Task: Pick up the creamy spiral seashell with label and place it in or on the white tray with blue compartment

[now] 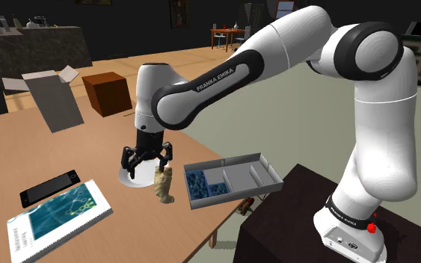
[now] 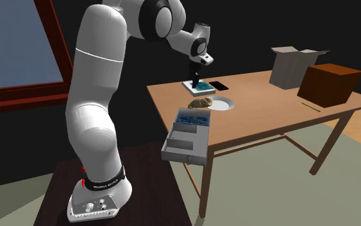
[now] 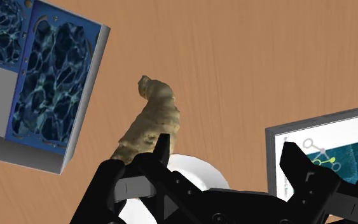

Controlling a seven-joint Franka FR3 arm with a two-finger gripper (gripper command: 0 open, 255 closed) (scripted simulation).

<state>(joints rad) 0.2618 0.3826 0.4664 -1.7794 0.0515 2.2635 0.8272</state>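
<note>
Shoulder view: the jaws hang spread apart, empty, over a round white plate [image 1: 132,179] on the wood-grain tabletop [image 1: 22,149]. The knobbly cream spiral seashell [image 1: 164,184] sits between the plate and the tray [image 1: 265,166] (grey walls, one mottled blue compartment).
Second exterior view: the seashell [image 2: 201,103] lies by the plate's rim.
Wrist view: the tapering seashell [image 3: 151,121] is beside one finger, ungrasped.

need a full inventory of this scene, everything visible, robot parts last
table: 1, wooden, light brown
tray: 1, white-grey with blue compartment, table edge
plate: 1, white, mid-table
seashell: 1, cream-tan, between plate and tray
book: 1, white with teal picture, table corner
phone: 1, black, beside book
brown box: 1, brown, far across table
open box: 1, grey, beside brown box
stand: 1, dark, under arm
arm: 1, white, dark joints
gripper: 1, black, open above plate, holding nothing
</note>
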